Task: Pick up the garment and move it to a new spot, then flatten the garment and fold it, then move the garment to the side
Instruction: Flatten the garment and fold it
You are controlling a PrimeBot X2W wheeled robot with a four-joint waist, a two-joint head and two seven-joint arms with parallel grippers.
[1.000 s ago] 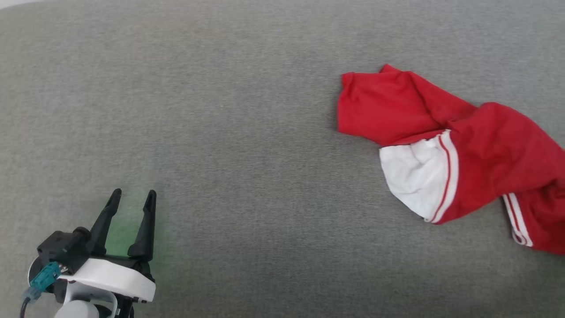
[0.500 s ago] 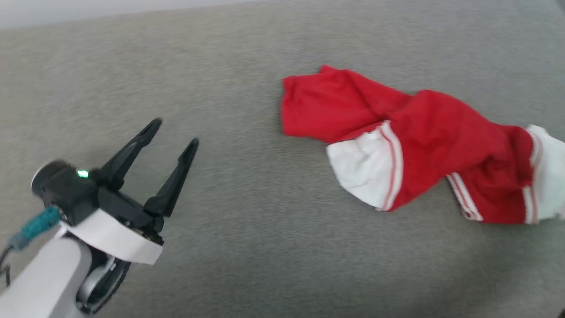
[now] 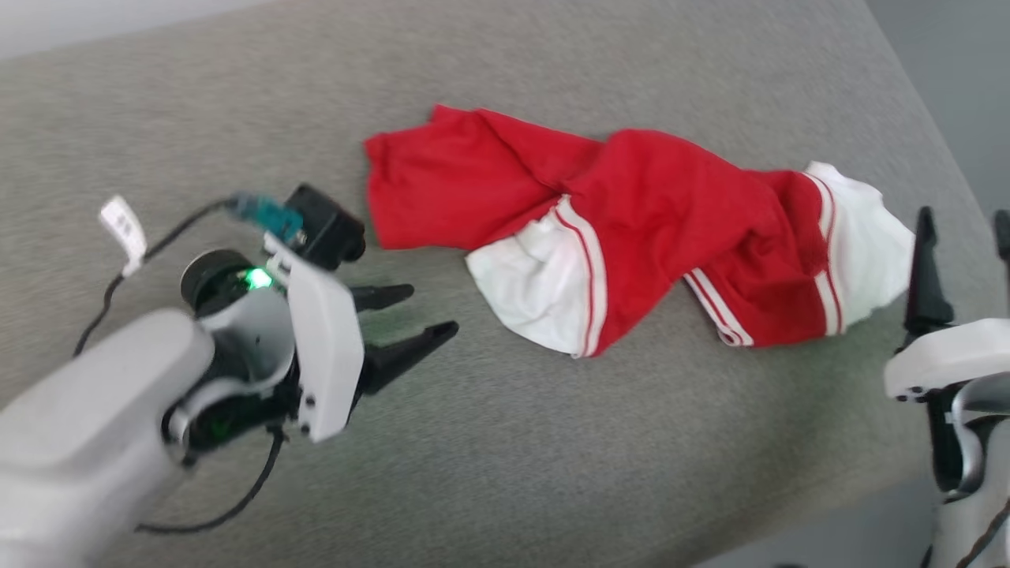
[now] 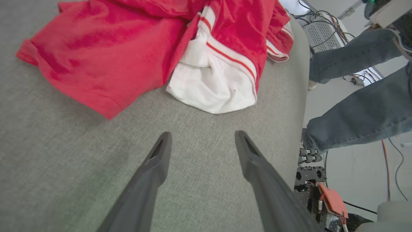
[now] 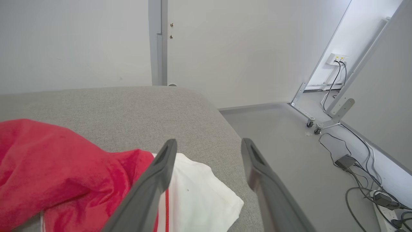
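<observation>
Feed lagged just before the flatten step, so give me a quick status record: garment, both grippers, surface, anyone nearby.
garment: red T-shirt, crumpled, lying unheld, both white sleeves showing
surface: grey fabric top
left gripper: open, empty, fingers pointing toward the near white sleeve, not touching it
right gripper: open, empty, beside the far white sleeve
person: legs in jeans beyond the surface's edge, seen in the left wrist view

The head view's right edge cuts 1 finger of the right gripper (image 3: 964,221).
</observation>
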